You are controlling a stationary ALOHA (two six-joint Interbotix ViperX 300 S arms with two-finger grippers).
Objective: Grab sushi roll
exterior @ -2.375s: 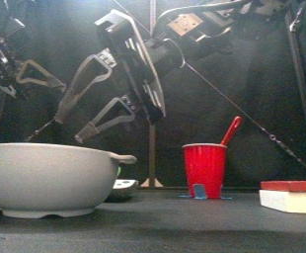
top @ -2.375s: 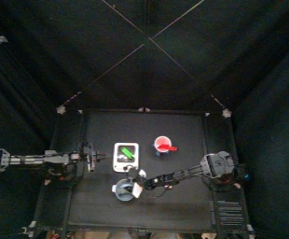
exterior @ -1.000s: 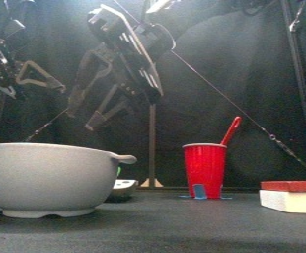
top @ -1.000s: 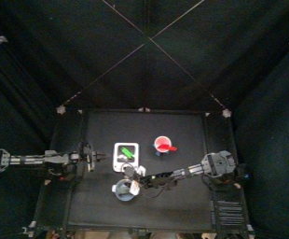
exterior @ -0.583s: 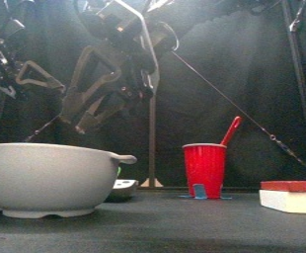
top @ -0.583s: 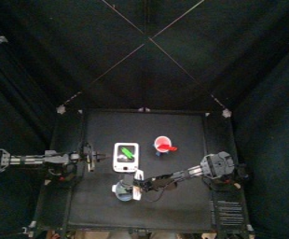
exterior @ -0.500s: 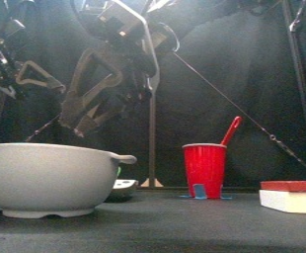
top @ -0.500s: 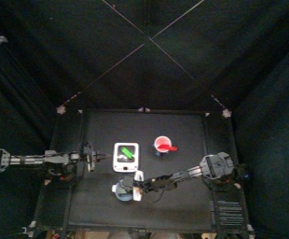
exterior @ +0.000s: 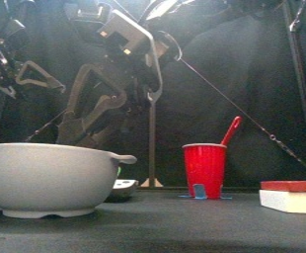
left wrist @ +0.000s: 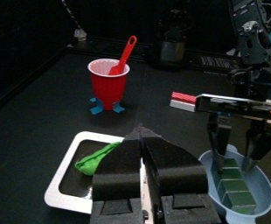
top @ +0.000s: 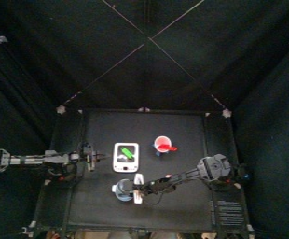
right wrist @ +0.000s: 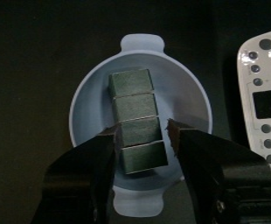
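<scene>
Your right pincer (right wrist: pixel 145 144) hangs wide open, pointing down over the pale bowl (right wrist: pixel 100 105) at the lower middle of the top view. Its wrist camera shows the dark sushi roll (right wrist: pixel 138 121) lying inside, between the jaws. Your left pincer (left wrist: pixel 148 166) rests at left, nearly closed, beside the white tray (left wrist: pixel 73 166).

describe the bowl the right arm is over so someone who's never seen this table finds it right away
On the small black table, look near the front edge, in front of the white rectangular slab with a green mark. There sits a round, pale blue-grey bowl, under the open right end effector. Unlike the flat slab and the red cup, it holds a row of four dark green blocks.
</scene>
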